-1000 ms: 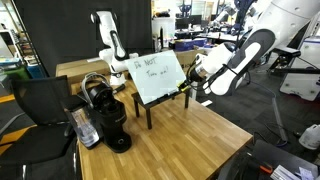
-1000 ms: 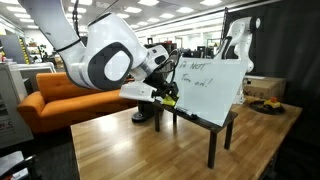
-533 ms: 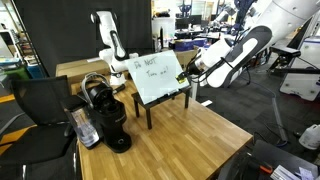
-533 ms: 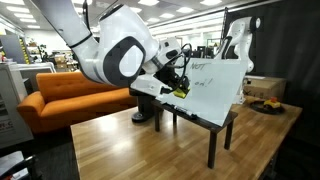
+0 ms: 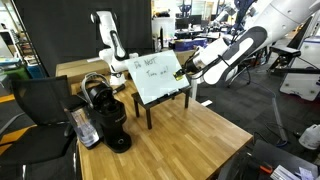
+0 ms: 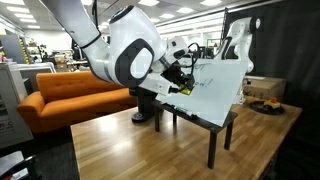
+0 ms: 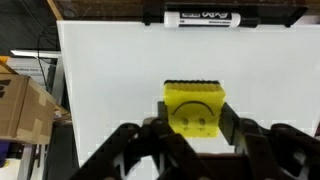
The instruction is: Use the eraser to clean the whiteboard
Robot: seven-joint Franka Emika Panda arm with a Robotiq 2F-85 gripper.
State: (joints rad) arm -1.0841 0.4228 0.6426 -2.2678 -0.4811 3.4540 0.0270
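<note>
The whiteboard (image 5: 156, 78) leans back on a dark legged stand and carries dark handwritten marks; it also shows in an exterior view (image 6: 215, 85). In the wrist view the whiteboard (image 7: 110, 80) fills the frame, bare white here. My gripper (image 7: 194, 122) is shut on the eraser (image 7: 194, 108), a yellow block with a face drawn on it, held right in front of the board. In both exterior views the gripper (image 5: 184, 72) (image 6: 180, 82) is at the board's edge, with the eraser (image 6: 185, 88) a small yellow spot.
A black marker (image 7: 209, 17) lies along the board's edge in the wrist view. A black coffee machine (image 5: 108, 115) stands on the wooden table (image 5: 190, 135) beside the stand. A black chair (image 5: 40, 110), an orange sofa (image 6: 70, 95) and a second white robot arm (image 5: 108, 40) stand around.
The arm has moved in towards the whiteboard with the eraser in its grip; the gripper is now closer to the board's face.
</note>
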